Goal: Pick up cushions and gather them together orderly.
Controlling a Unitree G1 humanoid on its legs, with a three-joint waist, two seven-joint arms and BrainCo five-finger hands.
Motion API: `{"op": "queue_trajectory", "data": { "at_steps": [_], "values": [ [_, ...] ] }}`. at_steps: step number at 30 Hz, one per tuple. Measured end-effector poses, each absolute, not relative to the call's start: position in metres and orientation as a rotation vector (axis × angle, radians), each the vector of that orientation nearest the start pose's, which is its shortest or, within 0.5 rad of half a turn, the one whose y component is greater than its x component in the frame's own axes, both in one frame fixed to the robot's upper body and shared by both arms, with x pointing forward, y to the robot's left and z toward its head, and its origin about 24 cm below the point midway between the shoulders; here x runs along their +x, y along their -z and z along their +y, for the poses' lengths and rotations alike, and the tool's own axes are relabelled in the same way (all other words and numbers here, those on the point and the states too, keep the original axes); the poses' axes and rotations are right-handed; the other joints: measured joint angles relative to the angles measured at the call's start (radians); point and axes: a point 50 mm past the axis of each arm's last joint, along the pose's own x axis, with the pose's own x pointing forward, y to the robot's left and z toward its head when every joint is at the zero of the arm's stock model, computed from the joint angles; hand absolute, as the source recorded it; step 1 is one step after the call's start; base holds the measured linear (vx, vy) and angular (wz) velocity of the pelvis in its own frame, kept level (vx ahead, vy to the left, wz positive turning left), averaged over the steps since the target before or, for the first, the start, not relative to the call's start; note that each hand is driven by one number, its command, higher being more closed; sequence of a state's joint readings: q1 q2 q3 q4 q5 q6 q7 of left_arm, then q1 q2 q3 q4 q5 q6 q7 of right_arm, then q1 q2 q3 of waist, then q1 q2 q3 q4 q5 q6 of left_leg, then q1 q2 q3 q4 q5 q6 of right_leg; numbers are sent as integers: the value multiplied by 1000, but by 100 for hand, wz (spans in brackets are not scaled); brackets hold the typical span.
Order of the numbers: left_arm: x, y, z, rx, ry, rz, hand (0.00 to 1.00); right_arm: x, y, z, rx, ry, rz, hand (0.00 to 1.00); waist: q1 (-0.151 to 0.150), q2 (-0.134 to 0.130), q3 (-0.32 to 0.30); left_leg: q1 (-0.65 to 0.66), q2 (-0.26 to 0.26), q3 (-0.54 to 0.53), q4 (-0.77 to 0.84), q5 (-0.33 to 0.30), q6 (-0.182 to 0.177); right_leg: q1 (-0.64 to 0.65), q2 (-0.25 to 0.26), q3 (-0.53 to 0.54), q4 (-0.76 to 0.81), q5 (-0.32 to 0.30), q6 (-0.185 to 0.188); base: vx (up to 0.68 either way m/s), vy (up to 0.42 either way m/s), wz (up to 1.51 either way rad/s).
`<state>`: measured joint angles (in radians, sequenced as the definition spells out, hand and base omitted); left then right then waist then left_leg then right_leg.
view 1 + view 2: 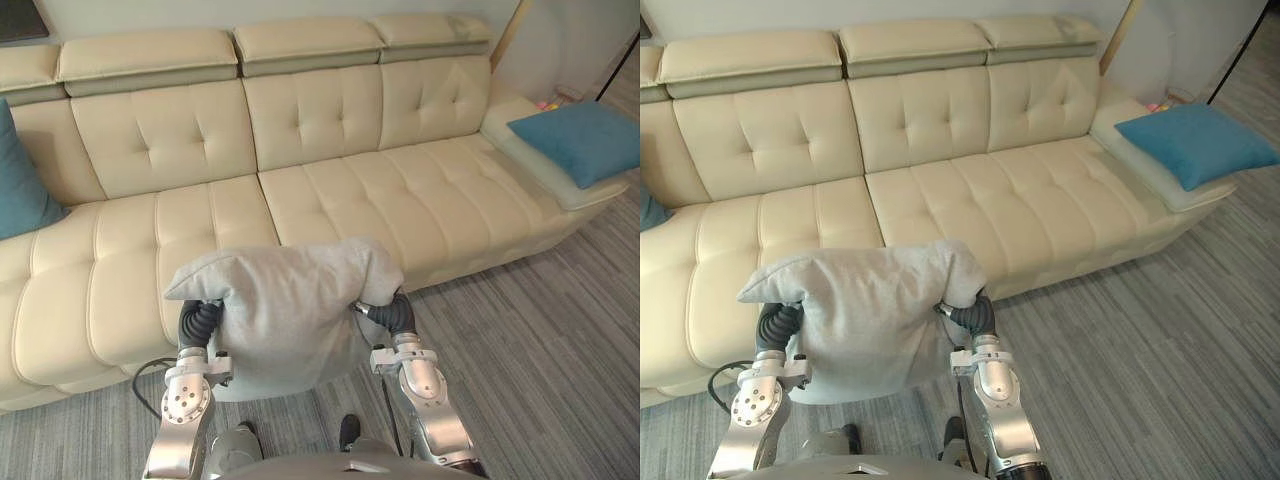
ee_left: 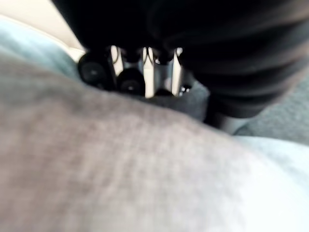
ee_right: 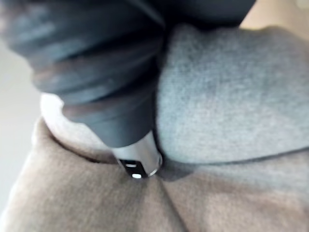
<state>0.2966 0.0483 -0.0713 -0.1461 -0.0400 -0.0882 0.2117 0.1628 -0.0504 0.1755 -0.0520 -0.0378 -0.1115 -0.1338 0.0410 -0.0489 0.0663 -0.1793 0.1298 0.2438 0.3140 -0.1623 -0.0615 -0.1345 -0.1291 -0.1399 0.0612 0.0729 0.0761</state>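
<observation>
The left hand (image 2: 145,72) and right hand (image 1: 398,314) are sunk into opposite sides of the grey cushion (image 1: 285,310), which hangs between them; whether either is clamped or merely pressing I cannot tell. The cushion looks light, soft and saggy, so it is probably best squeezed at its flanks. Beyond the hands stands the cream sofa (image 1: 400,200), with a blue cushion (image 1: 580,140) on it, well off past the right hand.

Middle of sofa (image 1: 340,200) bare, open room ahead; grey cushion (image 1: 285,310) blocks near edge; left blue cushion (image 1: 18,180) and right blue cushion (image 1: 585,140) occupy the two ends.
</observation>
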Motion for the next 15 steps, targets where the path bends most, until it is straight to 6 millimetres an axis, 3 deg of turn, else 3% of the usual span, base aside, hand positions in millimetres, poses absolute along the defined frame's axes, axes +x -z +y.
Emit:
{"op": "queue_trajectory", "data": {
  "at_steps": [4, 15],
  "values": [
    [192, -20, 163, -19, -213, 56, 100, 219, -24, -134, -65, 9, 2, 100, -11, 1, -1, 20, -11, -15, -25, 16, -1, 43, 0, -9, -55, 29, 14, 77, -7, 10],
    [189, -17, 161, -20, -189, 73, 100, 216, -17, -139, -68, 12, 37, 100, -11, 1, -9, 78, -33, -20, -120, 52, 0, 68, -7, -2, -64, 13, 6, -22, -6, 2]
  ]
}}
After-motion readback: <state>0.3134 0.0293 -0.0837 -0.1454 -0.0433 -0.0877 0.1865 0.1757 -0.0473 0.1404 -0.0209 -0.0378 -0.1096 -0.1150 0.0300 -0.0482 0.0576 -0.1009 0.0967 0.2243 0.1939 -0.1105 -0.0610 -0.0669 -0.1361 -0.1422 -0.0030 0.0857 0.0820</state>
